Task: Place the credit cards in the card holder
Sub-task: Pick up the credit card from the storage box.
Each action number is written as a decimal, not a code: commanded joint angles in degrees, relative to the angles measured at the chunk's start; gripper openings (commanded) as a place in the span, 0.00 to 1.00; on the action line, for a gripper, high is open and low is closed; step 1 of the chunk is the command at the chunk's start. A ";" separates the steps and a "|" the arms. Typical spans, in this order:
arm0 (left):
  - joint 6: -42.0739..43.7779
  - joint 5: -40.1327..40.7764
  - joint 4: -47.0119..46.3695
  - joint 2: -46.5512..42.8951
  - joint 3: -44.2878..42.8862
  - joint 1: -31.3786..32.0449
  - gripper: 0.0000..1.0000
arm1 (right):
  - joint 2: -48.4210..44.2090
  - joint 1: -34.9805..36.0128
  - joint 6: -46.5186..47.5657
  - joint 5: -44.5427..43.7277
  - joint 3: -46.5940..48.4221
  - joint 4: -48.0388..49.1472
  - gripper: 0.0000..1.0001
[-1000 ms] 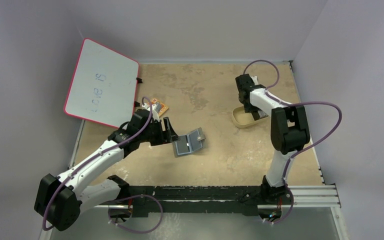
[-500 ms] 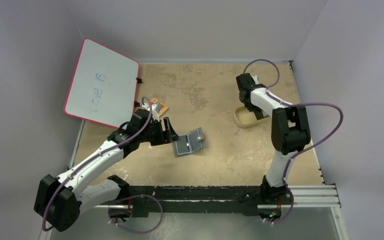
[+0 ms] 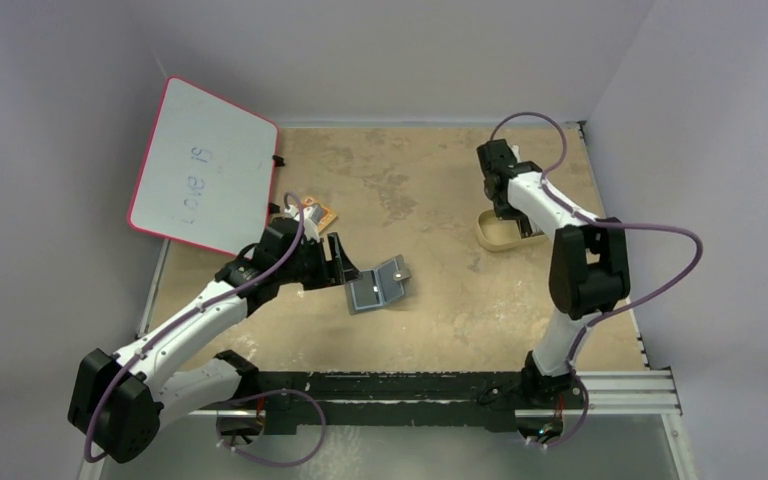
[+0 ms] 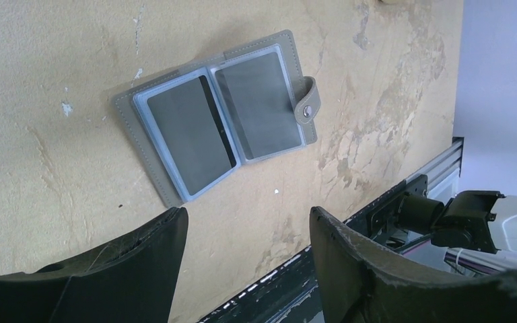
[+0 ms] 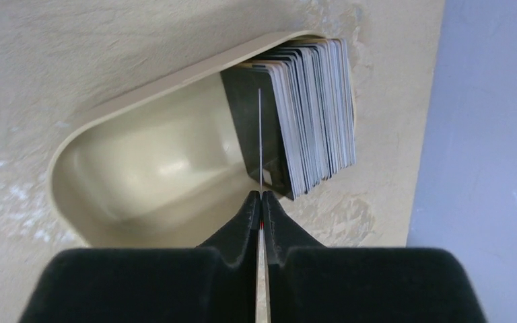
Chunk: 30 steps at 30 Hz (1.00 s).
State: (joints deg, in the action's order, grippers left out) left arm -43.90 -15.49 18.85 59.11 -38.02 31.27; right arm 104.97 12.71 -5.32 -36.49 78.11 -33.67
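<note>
Fully open card holder (image 4: 215, 124), grey, light-blue inside

My table (image 3: 430, 170) is a beat-up tan board, all blotchy, boxed in by plain pale lilac walls (image 3: 410, 60) under flat, even light. A pink-edged whiteboard (image 3: 203, 180) leans against one wall, with a small orange packet (image 3: 318, 213) just off its lower corner and a metal rail (image 3: 625, 383) along the table edge farthest from it.

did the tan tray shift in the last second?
Yes. The tray slid slightly right, toward the right edge of the table, in the top view.
</note>
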 commanded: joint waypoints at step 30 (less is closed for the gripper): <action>-17.51 -17.33 -33.23 1.22 4.53 -4.47 0.67 | -29.45 13.54 -44.92 81.99 -35.67 69.05 0.00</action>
State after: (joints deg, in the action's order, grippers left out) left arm -60.40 -31.09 -8.95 60.75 -33.82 27.38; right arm 75.64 25.63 -41.56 37.19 45.30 17.08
